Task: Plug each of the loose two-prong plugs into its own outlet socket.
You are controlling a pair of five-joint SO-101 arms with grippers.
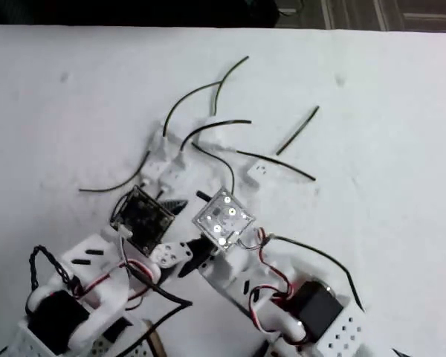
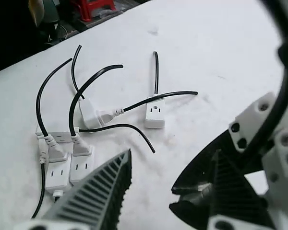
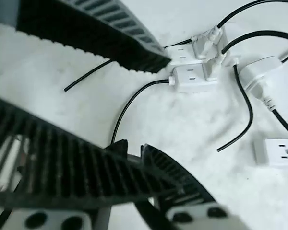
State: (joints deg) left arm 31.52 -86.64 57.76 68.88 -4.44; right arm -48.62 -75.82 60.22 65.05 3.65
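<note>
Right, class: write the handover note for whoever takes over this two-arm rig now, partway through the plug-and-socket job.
Left pincer: open, empty, above the table near the sockets.
Right pincer: open, empty, also low over the table.
Things: socket A and socket B lie side by side, top slots free. Each has a corded white piece at one end; I cannot tell if that is a seated plug. A tipped socket with a plug already in it lies beyond them. The lone socket sits apart, slots free.
Done: the plug in the tipped socket; nothing else certain.
Left: check the pair.
</note>
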